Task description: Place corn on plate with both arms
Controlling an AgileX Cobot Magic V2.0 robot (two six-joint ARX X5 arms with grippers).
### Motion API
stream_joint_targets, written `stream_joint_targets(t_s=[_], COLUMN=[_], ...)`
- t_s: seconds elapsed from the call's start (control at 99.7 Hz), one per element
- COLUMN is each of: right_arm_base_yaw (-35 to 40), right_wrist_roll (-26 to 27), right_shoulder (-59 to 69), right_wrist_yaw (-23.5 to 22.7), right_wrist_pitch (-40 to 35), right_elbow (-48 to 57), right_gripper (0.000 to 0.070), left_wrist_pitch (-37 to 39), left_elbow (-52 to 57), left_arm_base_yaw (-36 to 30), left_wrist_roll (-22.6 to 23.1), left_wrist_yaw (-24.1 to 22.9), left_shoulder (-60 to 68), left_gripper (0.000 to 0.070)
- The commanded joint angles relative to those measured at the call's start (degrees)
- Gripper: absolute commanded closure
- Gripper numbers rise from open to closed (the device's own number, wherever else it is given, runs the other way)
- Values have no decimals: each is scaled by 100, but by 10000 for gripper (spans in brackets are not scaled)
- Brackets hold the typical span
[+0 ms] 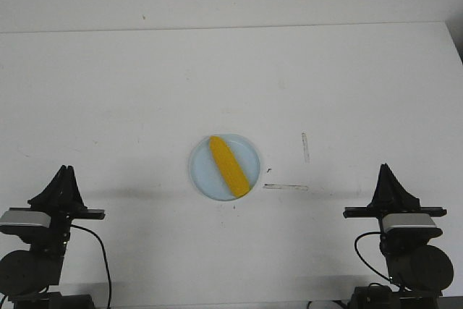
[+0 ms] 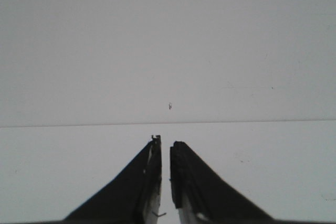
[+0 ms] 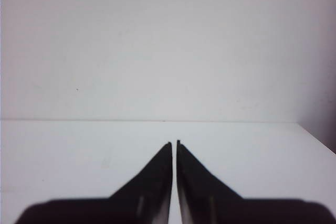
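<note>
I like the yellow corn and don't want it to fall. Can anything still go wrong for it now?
Not much, I think. The corn already lies inside the plate, and both grippers, left and right, are shut, empty and far off at the near corners. Two small risks: the cob looks smooth and rounded and the rim is low, so a bump to the table might roll it out. Its lower end sits close to the rim.

One corn (image 1: 229,166), one plate (image 1: 204,176), two arms, and two tape strips on one table (image 1: 145,92).
</note>
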Motion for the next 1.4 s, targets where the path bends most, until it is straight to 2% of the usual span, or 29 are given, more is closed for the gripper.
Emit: stream_joint_targets(t_s=[0.0, 0.371, 0.602, 0.912, 1.334, 1.394], right_arm_base_yaw=[4, 4, 4, 4, 4, 4], right_wrist_roll=[37, 37, 37, 37, 37, 37], right_shoulder=[-13, -13, -13, -13, -13, -13], right_wrist_yaw=[15, 15, 17, 15, 17, 17], right_wrist_pitch=[81, 81, 81, 81, 81, 81], right_elbow=[4, 4, 4, 4, 4, 4], right_gripper=[689, 689, 690, 689, 689, 689], left_wrist_pitch=[68, -177, 551, -153, -234, -236], left_elbow=[57, -20, -839, -979, -1491, -1567], left_arm_base_yaw=[4, 4, 4, 7, 0, 0], left_wrist_roll=[50, 7, -15, -13, -15, -15], left_wrist_yaw=[2, -2, -2, -48, -116, -116], left_shoulder=[-4, -55, -85, -229, -1047, -1145], left_gripper=[645, 654, 665, 670, 670, 688])
